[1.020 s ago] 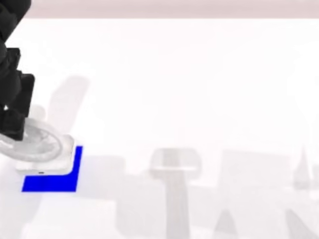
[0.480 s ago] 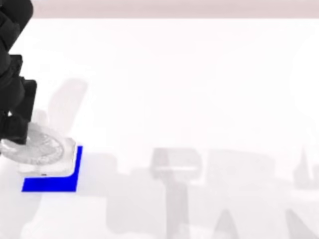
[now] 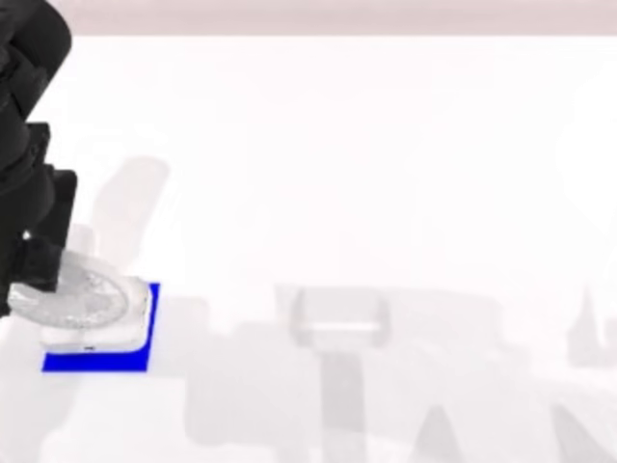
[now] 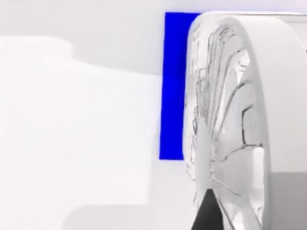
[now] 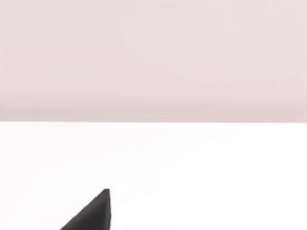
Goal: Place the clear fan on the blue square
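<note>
The clear fan (image 3: 89, 297) hangs in my left gripper (image 3: 39, 275), which is shut on the rim of its round grilled head at the table's left side. Its rounded-square base (image 3: 120, 338) covers most of the blue square (image 3: 96, 363); blue shows only as a strip along the right and near edges. I cannot tell whether the base touches the square. In the left wrist view the fan (image 4: 230, 120) fills the right part of the frame, one dark fingertip (image 4: 207, 215) lies against it, and the blue square (image 4: 172, 86) lies beyond. My right arm is out of the top view; one fingertip (image 5: 93, 215) shows alone.
Grey shadows of the arms fall across the near half of the white table (image 3: 386, 193). A pinkish wall band (image 3: 337, 14) runs along the far edge. The right wrist view shows bare table and the wall (image 5: 153, 57).
My left gripper has carried the fan a little nearer and lower over the blue square, so less blue shows along the near edge. The shadows have shifted.
</note>
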`<move>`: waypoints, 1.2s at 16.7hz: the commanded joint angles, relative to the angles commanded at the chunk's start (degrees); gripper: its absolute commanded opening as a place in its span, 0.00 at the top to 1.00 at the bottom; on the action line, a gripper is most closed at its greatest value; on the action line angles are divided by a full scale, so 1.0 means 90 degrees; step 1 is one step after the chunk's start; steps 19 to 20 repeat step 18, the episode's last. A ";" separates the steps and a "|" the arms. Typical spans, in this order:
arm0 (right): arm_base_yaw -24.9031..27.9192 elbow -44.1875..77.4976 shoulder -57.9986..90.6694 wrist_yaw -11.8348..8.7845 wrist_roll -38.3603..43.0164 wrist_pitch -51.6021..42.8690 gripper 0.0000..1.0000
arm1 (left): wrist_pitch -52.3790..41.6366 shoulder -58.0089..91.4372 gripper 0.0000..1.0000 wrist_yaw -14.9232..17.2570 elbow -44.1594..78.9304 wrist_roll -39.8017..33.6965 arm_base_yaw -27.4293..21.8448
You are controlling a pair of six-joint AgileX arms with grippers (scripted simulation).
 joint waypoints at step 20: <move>0.0000 0.0000 0.0000 0.0000 0.0000 0.0000 0.00 | 0.0000 0.0000 0.00 0.0000 0.0000 0.0000 0.0000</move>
